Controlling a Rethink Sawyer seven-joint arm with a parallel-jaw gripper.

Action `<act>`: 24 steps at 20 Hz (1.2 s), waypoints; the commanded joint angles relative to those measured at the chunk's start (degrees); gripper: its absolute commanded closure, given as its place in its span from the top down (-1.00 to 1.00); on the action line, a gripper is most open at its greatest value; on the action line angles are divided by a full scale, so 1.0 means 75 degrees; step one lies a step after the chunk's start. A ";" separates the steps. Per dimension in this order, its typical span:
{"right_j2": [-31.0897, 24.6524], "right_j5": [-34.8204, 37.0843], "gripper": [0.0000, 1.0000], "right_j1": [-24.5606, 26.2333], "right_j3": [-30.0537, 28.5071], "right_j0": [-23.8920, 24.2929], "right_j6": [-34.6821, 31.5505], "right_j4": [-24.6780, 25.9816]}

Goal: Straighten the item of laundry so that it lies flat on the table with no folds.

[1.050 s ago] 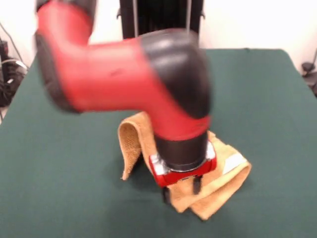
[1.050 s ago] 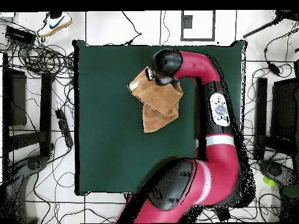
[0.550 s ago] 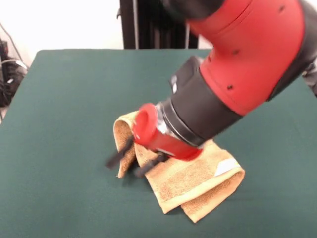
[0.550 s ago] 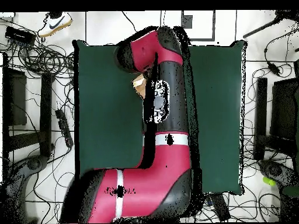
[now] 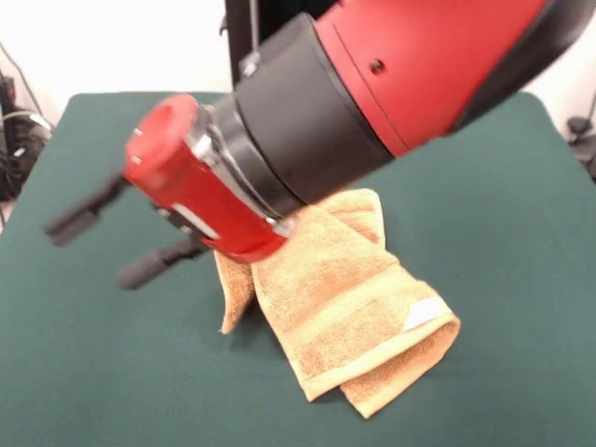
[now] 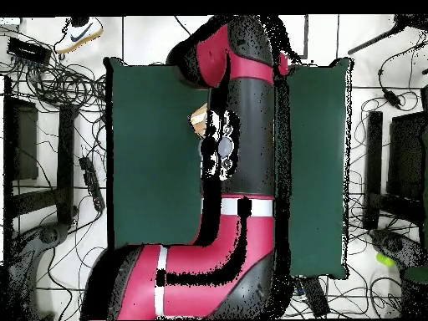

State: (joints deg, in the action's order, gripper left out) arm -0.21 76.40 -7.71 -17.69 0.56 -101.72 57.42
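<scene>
Towel point(image 5: 340, 312): rough looped terry cloth. Table point(image 5: 503, 186): matt green fabric. Arm point(image 5: 410, 65): smooth red, black plastic.

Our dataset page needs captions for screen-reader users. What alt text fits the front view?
An orange-tan terry hand towel lies folded and bunched on a dark green table, white label showing. A red and black robot arm reaches across above it, its end effector open and empty, beyond the towel's edge.

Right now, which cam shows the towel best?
Front view: the towel lies bunched and folded on the green table, white label up, only its far end behind the arm. Overhead, the arm hides all but a small corner.
</scene>
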 commanded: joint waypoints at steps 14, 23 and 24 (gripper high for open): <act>-0.3851 0.2681 1.00 0.0085 -0.1330 0.3366 0.2357 -0.6542; -0.5009 0.4078 1.00 0.0487 -0.1089 0.4150 0.3310 -0.7553; -0.5120 0.4204 1.00 0.0536 -0.1036 0.4214 0.3398 -0.7569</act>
State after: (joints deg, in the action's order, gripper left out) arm -25.58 98.25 -8.60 -18.68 33.36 -100.17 5.24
